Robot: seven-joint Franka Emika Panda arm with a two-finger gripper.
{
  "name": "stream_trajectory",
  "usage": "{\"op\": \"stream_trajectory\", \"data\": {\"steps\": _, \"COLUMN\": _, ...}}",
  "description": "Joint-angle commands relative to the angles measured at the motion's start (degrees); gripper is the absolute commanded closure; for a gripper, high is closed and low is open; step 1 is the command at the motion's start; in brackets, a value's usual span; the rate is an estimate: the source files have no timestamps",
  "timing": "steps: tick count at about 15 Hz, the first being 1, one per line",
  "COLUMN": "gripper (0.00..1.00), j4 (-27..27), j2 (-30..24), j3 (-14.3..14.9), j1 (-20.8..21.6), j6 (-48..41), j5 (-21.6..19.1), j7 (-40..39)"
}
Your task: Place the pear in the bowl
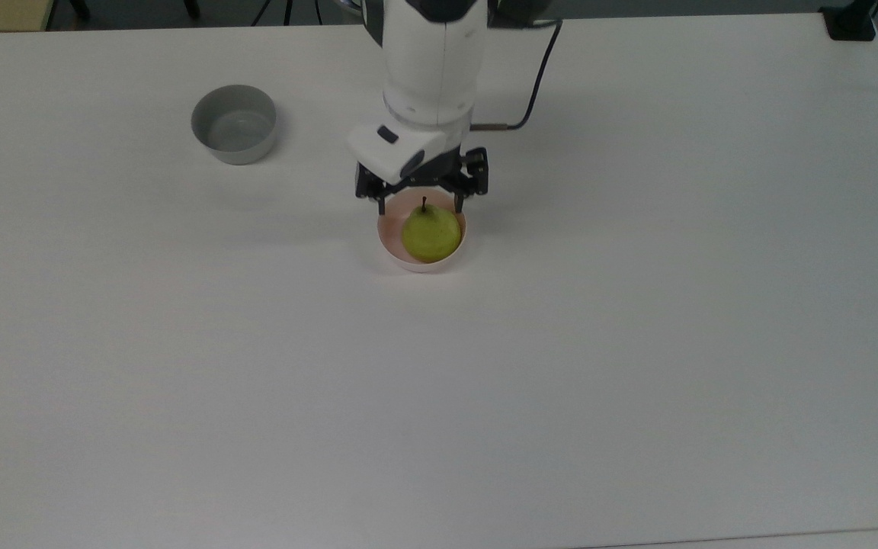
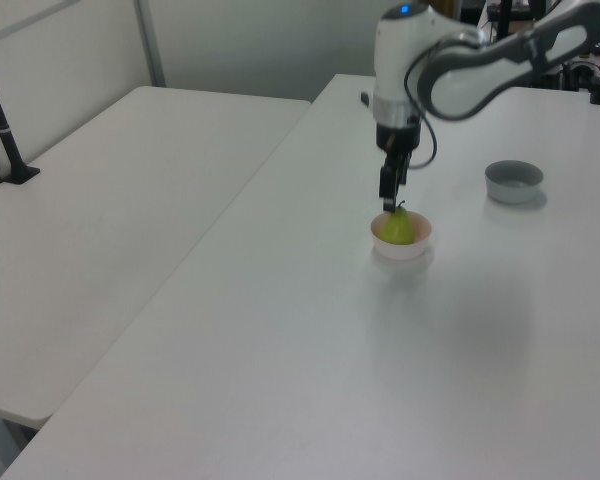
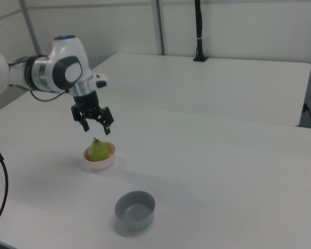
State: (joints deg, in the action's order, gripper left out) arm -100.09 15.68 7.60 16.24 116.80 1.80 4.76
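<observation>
The pear (image 1: 430, 232) sits upright in the pink bowl (image 1: 392, 248), right below the pincer (image 1: 419, 200), which hangs spread wide and empty above it; placing looks done, only pulling away is left

We lose the arm (image 1: 431, 61) at the top edge of the top view, and at the left edge of the right view. The bowl (image 1: 418, 261) hides the pear's (image 1: 430, 232) underside, but we can tell that the pear rests upright. In the left view the gripper (image 2: 390, 192) is seen edge-on, its fingers just above the pear.
</observation>
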Motion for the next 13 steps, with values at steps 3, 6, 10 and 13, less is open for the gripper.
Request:
{"op": "stream_trajectory", "data": {"steps": 3, "gripper": 0.00, "j4": 4.2, "j2": -10.2, "j3": 0.3, "j1": -4.0, "j6": -16.4, "j5": -0.4, "j7": -0.1}}
{"op": "stream_trajectory", "data": {"steps": 6, "gripper": 0.00, "j4": 4.2, "j2": -14.4, "j3": 0.4, "j1": -6.2, "j6": -20.6, "j5": -0.4, "j7": -0.1}}
{"op": "stream_trajectory", "data": {"steps": 10, "gripper": 0.00, "j4": 5.1, "j2": -15.0, "j3": -3.8, "j1": -12.5, "j6": -21.2, "j5": -0.7, "j7": -0.1}}
{"op": "stream_trajectory", "data": {"steps": 13, "gripper": 0.00, "j4": 5.1, "j2": -15.0, "j3": -5.8, "j1": -14.6, "j6": -21.2, "j5": -0.7, "j7": -0.1}}
